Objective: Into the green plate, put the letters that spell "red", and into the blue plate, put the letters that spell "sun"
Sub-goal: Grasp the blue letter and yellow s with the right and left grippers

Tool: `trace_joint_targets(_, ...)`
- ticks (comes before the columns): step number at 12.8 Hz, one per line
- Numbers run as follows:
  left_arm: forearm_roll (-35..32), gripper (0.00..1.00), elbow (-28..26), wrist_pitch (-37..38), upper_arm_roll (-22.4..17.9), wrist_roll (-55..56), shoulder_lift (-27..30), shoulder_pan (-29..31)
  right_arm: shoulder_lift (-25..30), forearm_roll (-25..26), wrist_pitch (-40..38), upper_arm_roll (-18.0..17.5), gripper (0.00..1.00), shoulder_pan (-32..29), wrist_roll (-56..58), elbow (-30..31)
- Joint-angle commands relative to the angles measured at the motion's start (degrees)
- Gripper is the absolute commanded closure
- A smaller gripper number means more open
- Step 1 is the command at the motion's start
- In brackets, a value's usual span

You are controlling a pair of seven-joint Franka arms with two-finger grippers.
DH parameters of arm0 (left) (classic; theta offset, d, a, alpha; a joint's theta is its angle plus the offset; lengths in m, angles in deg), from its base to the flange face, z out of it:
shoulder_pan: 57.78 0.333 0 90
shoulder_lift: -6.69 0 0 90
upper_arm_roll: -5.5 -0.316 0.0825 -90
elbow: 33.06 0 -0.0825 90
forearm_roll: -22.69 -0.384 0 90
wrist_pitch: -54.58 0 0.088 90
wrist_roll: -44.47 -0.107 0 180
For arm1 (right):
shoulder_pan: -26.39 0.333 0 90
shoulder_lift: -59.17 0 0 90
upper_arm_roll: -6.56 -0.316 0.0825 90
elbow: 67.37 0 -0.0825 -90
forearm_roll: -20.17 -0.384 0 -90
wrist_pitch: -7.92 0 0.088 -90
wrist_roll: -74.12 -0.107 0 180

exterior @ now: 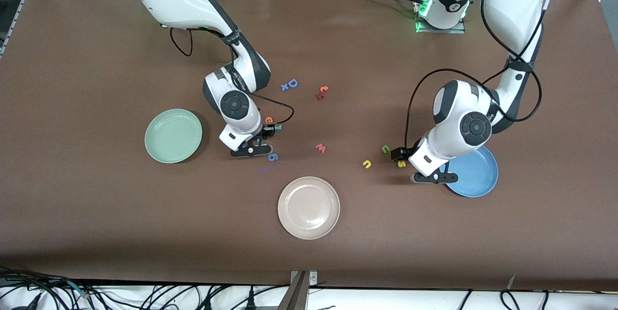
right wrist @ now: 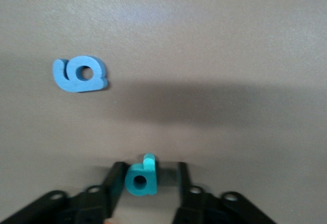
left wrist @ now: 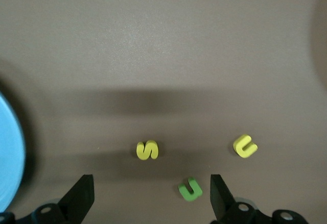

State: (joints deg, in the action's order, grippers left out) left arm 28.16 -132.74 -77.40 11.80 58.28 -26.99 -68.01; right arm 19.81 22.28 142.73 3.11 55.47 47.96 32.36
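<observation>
Teal "d" (right wrist: 141,180) sits between my right gripper (right wrist: 148,183) fingers, gaps both sides, beside the blue "6" (right wrist: 80,74). Left gripper (left wrist: 149,196) spread wide by the yellow "s" (left wrist: 147,150), blue plate (left wrist: 9,157) adjacent.

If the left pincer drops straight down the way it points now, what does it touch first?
Probably bare table. The left pincer hangs open over the brown surface beside the blue plate. The yellow "s" and the green "u" lie just ahead of its fingers, so it might clip the green one; depth is unclear.
</observation>
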Motion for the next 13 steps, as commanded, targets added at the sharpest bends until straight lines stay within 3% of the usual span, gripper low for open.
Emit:
trace_joint_targets(1, 0.94, 0.00, 0.19, -1.96, -1.90, 0.69, -1.73, -1.29, -0.02, 1.23, 0.63, 0.64, 0.75, 0.72, -0.91, 0.47)
trace_joint_targets(3, 1.03, 0.00, 0.28, -1.96, -2.08, 1.12, -2.43, -1.29, 0.24, 1.23, 0.45, 0.64, 0.91, 0.72, -0.83, 0.47)
trace_joint_targets(6, 1.03, 0.01, 0.28, -3.28, -2.34, 2.44, -4.36, -1.81, 1.73, 1.23, -0.25, 0.81, 0.92, 0.45, -0.21, 0.29)
trace_joint_targets(8, 0.94, 0.03, 0.19, -4.76, -2.35, 4.19, -5.51, -2.34, 4.18, 1.23, -4.71, 2.21, 0.92, 0.36, 0.49, -0.32)
trace_joint_targets(13, 0.50, 0.08, 0.10, -5.30, -2.61, 6.05, -6.48, -3.22, 11.05, 0.44, -15.09, 11.87, 0.92, -0.68, 17.16, -0.24)
